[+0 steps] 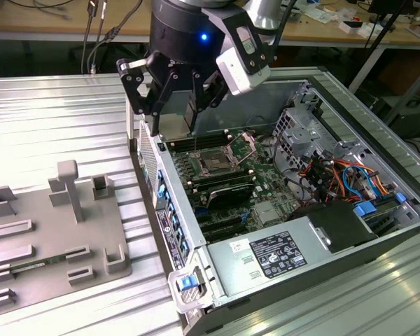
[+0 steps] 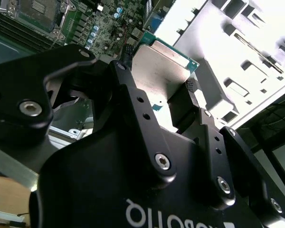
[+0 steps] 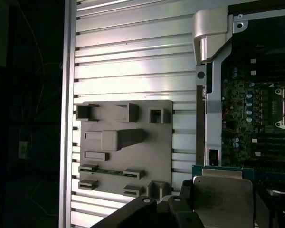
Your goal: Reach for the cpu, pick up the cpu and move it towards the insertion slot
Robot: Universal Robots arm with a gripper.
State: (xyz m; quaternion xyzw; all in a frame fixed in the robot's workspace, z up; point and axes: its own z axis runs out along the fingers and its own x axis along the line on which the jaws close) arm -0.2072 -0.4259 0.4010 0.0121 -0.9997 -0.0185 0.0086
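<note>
1. I have the open grey metal computer case (image 1: 378, 231) lying on its side on the ribbed aluminium table (image 1: 49, 119). That leaves the green motherboard (image 1: 231, 171) facing up, so I can come at it from above.

2. The flat grey plastic tray (image 1: 49, 231) with its raised blocks and recesses sits on the table towards the exterior view's left, well apart from the board. In the first wrist view I see the tray (image 3: 123, 147) beyond the case wall.

3. My black gripper (image 1: 178, 105) hangs above the case's near wall, at the edge of the board and not yet over the socket. I judge the carry to be under way but unfinished.

4. The insertion slot (image 1: 215, 164), a square socket with a dark centre and a shiny metal frame, lies on the board. Its hinged bracket (image 1: 246, 145) stands lifted beside it, so the socket is open to receive the chip.

5. The cpu (image 2: 164, 66), a small flat square chip with a silvery metal top and a thin green rim, is clamped between my gripper's fingers (image 2: 187, 102). They bear on opposite sides, which leaves the metal face bare. In the first wrist view the cpu (image 3: 223, 199) rides level, over the case wall.
</note>
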